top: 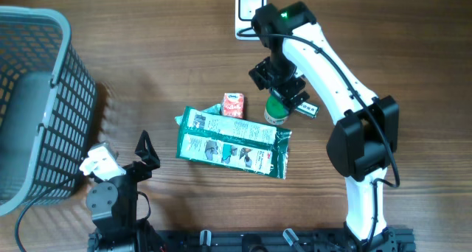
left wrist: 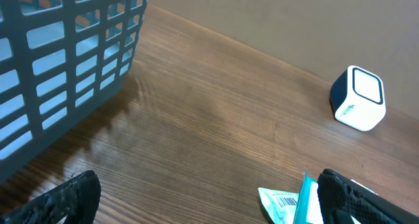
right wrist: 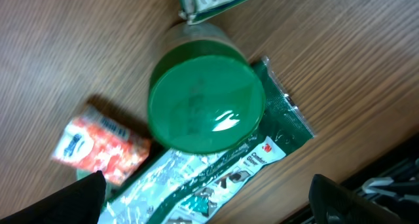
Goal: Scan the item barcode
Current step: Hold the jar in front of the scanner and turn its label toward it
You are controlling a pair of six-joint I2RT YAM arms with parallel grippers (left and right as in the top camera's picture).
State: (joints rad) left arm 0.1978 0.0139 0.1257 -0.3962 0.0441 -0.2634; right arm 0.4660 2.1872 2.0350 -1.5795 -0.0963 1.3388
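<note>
From overhead, the jar with the green lid stood upright right of centre on the table. It sat at the far right corner of the flat green packet, with a small orange carton just left of it. I took the jar for the item to scan, since the right claw hung directly above it. The white scanner sat well apart at the far edge. The left claw waited near the basket at the left.

In the left wrist view, the left claw was spread wide with bare wood and some packaging in view between its fingers, and it held nothing.

In the right wrist view, the lid was glossy and hard. The jar looked rigid, fairly light and likely slippery on top, so a hold across its sides below the lid seemed safest. Its label was hidden from this angle, so I could not tell where the barcode lay. The right claw stood fully spread, its fingers clear of the jar and gripping nothing.
</note>
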